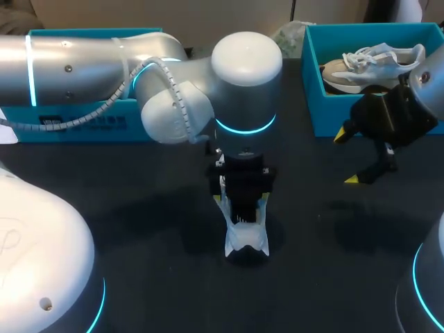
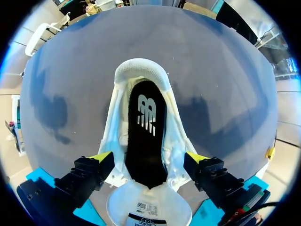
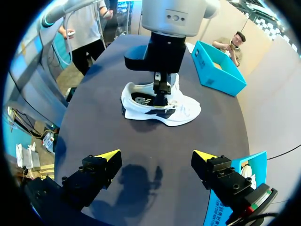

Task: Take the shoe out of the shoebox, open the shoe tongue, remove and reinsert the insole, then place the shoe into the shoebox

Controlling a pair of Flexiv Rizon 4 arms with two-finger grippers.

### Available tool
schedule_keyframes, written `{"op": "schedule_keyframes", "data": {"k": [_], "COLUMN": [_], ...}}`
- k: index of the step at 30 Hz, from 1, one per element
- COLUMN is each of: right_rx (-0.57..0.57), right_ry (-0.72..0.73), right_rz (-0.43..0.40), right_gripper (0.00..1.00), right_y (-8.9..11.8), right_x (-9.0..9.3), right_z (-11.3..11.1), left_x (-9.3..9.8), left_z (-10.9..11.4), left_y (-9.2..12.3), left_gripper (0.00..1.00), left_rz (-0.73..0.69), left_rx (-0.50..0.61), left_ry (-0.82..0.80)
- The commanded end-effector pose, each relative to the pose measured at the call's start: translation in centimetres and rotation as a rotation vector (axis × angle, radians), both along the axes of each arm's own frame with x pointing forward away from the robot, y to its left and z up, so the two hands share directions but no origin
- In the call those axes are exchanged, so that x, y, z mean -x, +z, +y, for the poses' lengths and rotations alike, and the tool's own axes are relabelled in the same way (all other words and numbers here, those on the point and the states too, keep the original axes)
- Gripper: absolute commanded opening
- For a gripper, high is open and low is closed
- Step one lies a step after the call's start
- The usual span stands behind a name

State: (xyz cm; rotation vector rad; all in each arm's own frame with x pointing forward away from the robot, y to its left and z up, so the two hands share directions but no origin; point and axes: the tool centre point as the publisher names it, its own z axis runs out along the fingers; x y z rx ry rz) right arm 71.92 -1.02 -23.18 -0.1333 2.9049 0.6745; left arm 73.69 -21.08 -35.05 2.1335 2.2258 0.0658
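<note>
A white shoe (image 1: 245, 239) lies on the dark table (image 1: 139, 222) at the middle, its heel toward the near edge. My left gripper (image 1: 243, 205) hangs straight above it. In the left wrist view the gripper (image 2: 149, 158) is open, its yellow tips on either side of the shoe (image 2: 141, 75). The black insole (image 2: 146, 136) lies inside, and the tongue (image 2: 148, 207) is folded forward. My right gripper (image 1: 347, 157) stands open and empty in front of the teal shoebox (image 1: 313, 104). From the right wrist, that gripper (image 3: 156, 156) faces the shoe (image 3: 178, 109) under the left gripper (image 3: 161, 92).
The shoebox at the back right holds a second pale shoe (image 1: 368, 62). A second teal box (image 1: 83, 121) stands at the back left, behind my left arm (image 1: 104, 62). It also shows past the shoe from the right wrist as the teal box (image 3: 214, 70).
</note>
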Motion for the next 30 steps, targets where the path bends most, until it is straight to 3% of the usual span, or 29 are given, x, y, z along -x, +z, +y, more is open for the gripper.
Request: {"op": "schedule_keyframes", "data": {"k": [1,16,30], "right_rx": [0.003,0.003,0.003], "right_ry": [-0.001,-0.001,-0.001], "right_rz": [-0.001,-0.001,-0.001], "right_gripper": [1.0,1.0,1.0], "right_y": [-0.1,-0.1,-0.1], "right_x": [0.0,0.0,0.0], "right_z": [0.1,0.1,0.1], "left_x": [-0.5,-2.7,-4.6], "left_z": [0.0,-0.6,0.8], "left_y": [0.3,3.0,6.9], "left_gripper": [1.0,1.0,1.0], "left_rz": [0.001,0.01,-0.014], "left_rx": [0.004,0.012,-0.015], "left_ry": [-0.005,-0.052,-0.079]}}
